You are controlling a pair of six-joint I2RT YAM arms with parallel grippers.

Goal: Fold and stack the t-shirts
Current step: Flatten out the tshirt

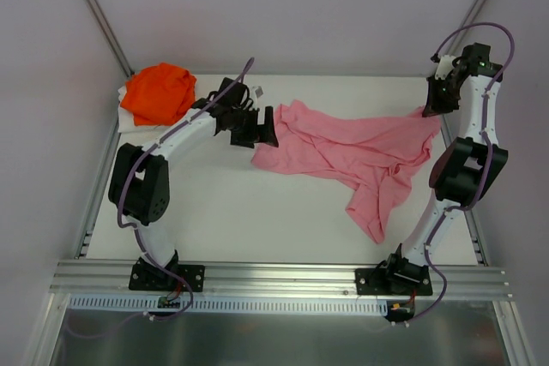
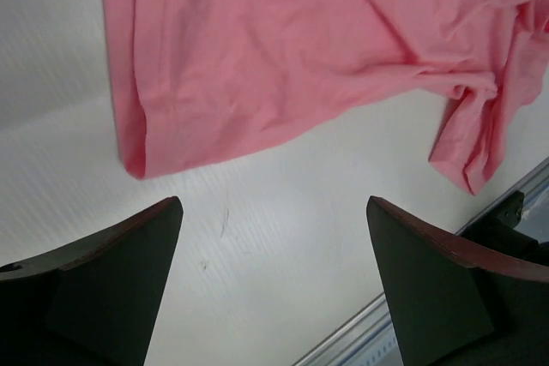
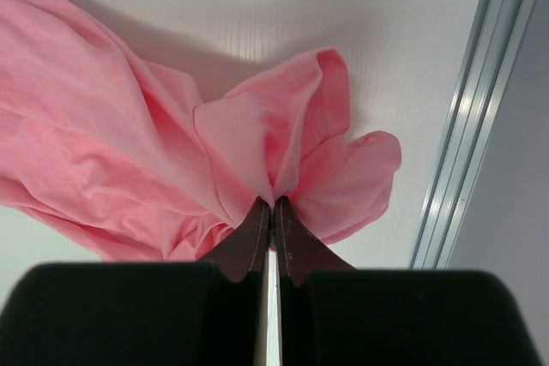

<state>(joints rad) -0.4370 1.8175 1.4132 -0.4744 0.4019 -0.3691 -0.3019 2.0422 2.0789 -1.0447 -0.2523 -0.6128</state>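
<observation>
Just ahead of spread left gripper [image 2: 274, 212]: free corner [image 2: 137, 156] of crumpled light-pink cloth t-shirt [image 2: 257, 57]. Reach forward, pinch it squarely; right gripper [image 3: 274, 203], pinching a shirt fold, should hold tension.

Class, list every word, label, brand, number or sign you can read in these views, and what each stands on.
None can be read in any view.
The pink t-shirt and the orange t-shirt show no print or label.
The front rail bears no legible marking.
A small pale tag left of the pink t-shirt is too small to read.
</observation>
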